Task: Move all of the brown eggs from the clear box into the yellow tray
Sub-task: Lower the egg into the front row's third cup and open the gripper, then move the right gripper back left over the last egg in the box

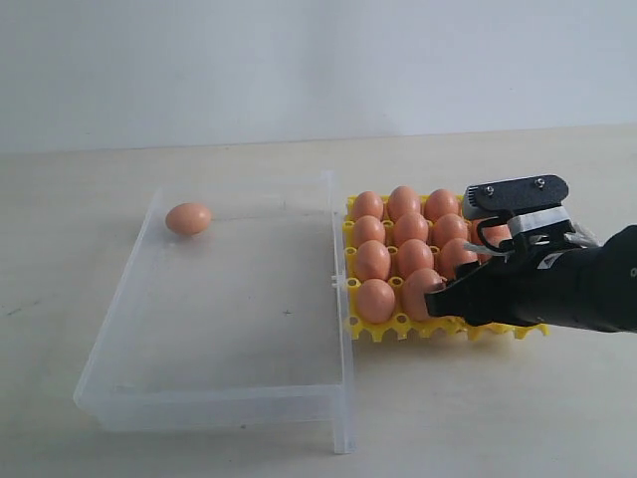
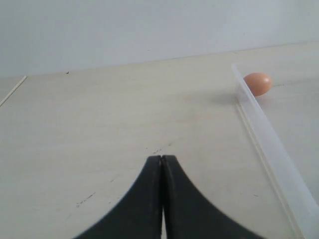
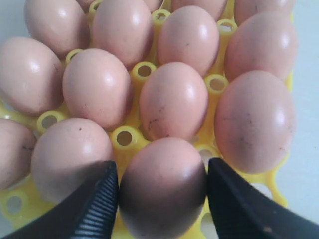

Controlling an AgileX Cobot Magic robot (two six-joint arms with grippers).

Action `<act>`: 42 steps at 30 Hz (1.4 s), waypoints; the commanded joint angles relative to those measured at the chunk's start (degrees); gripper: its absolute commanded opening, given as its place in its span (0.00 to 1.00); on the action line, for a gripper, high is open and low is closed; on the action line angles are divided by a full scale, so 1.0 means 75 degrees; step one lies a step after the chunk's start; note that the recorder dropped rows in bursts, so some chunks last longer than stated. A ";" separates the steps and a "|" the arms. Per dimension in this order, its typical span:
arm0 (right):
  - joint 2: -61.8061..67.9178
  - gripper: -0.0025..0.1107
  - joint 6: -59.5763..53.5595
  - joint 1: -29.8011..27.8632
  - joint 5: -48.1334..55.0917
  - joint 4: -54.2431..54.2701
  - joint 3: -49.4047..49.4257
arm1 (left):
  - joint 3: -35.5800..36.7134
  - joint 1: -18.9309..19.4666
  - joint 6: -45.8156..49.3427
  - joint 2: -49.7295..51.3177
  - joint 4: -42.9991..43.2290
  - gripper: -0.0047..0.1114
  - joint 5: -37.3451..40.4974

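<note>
Yellow plastic shows between the eggs and at the edges of the tray (image 1: 383, 331), set just beside the right wall of the box (image 1: 209, 406) and packed with eggs (image 1: 403, 244) in nearly every visible cup. Just past that wall, level with the box's front half, the right gripper (image 3: 163, 169) brackets the front egg (image 3: 162, 204). Its jaws are set to the egg's width, and the pads appear to rest against the shell on both sides. A lone egg (image 1: 188, 218) lies loose in the box's far left corner. The left gripper (image 2: 162, 159), jaws pressed together on nothing, hangs over bare table (image 2: 99, 124) outside the box's wall. The hazards, by the look of it, are three. Fingers spreading in that tight row could shove the neighbouring eggs. An egg not fully seated could tip from its cup on release. The lone egg, free on smooth plastic, may roll from a clumsy approach or crack under a hard squeeze.
</note>
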 commanded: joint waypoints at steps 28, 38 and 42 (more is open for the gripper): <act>-0.0658 0.52 0.0136 0.0237 0.0148 -0.0048 -0.0537 | -0.0031 0.0010 -0.0033 -0.0043 -0.0022 0.04 -0.0088; -0.0660 0.26 0.0136 0.1389 0.2165 -0.0101 -0.3025 | -0.0031 0.0010 -0.0033 -0.0043 -0.0022 0.04 -0.0088; 0.0047 0.33 0.0182 0.1445 0.2824 -0.0033 -0.4414 | -0.0031 0.0010 -0.0033 -0.0043 -0.0022 0.04 -0.0088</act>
